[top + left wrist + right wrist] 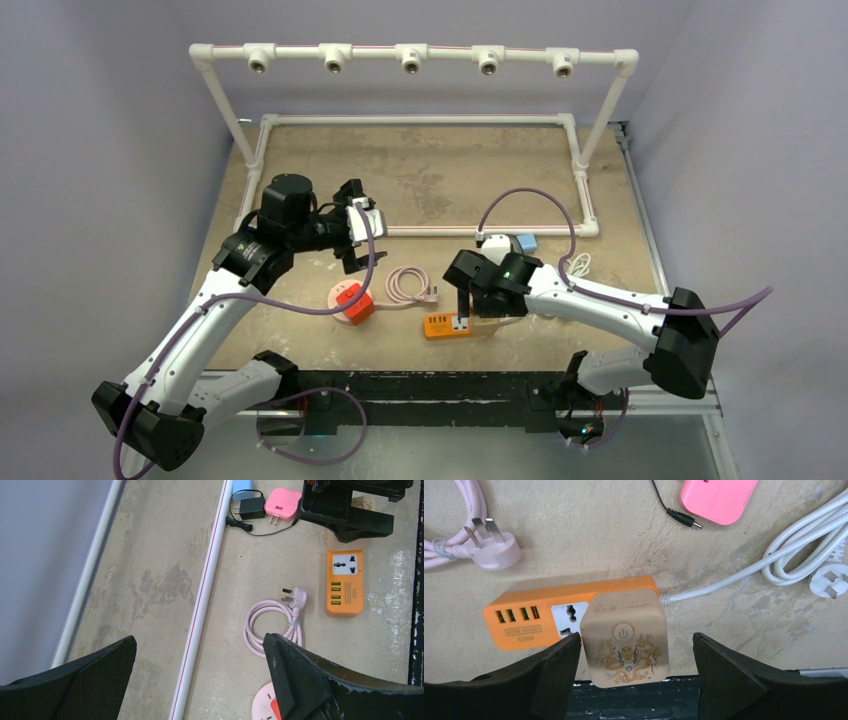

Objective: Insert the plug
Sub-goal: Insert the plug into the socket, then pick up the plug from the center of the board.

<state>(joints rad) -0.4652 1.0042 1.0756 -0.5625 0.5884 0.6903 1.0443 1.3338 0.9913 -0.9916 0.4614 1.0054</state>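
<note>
1. Right pincer (635,639) stands open near the front edge of the surface (749,625). Its two black fingers bracket a beige cube adapter (624,630). One finger sits right at the cube's side and the other stands apart from it, so nothing is gripped.
2. That cube, marked with a power button and a gold dragon, sits over the right end of an orange power strip (519,617). It overlaps only the edge of the strip's white socket (566,617). Its pins are hidden, so it cannot be told whether they are seated.
3. Left pincer (199,641) hangs open and empty above the surface, beside a white pipe rail (205,595) and well apart from the strip.
4. A pink three-pin plug (296,597) on a coiled cable lies loose just beside the strip, unplugged.
5. Likely risk: the cube looks offset from the socket, so pressing down could jam its pins against the socket face or tip the cube over.
6. Likely risk: nothing pins the strip down, so a push could slide it toward the front edge, or its white cable (724,580) could drag it askew.
7. Likely risk: if the pincer closes unevenly and one finger lands first, it could shove the cube sideways off the strip.
</note>
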